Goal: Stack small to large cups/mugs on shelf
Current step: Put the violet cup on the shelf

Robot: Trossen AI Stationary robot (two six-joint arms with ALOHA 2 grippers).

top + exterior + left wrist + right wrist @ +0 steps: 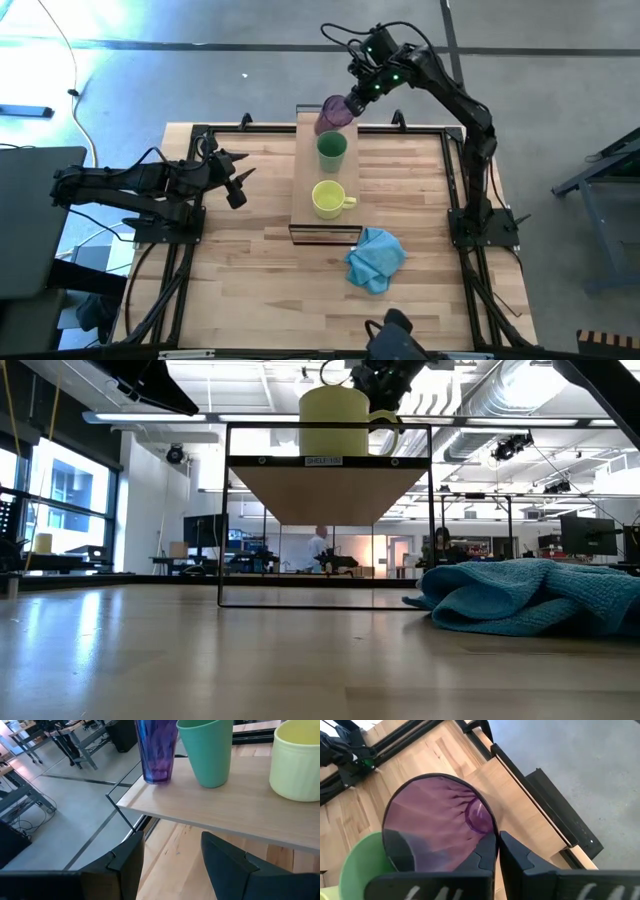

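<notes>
Three small vessels stand in a row on the long light-wood shelf with a dark frame, raised above the larger wooden tabletop. At the far end stands the tall translucent purple tumbler, beside it the green handleless cup, and toward the near end the short yellow mug with its handle pointing to the right. The tumbler and the green cup stand just beside each other; the mug is a little apart from the green cup.

Reaching in from the far right, the right gripper is at the tumbler's rim. In the right wrist view its dark fingers are pinched together on the tumbler's wall, one inside and one outside, so it grasps the purple tumbler. The tumbler's base appears to rest on the shelf in the left wrist view.

Well to the left of the shelf, the left gripper waits above the tabletop, fingers spread and holding nothing.

Near the shelf's near end, a crumpled blue cloth lies on the tabletop.
</notes>
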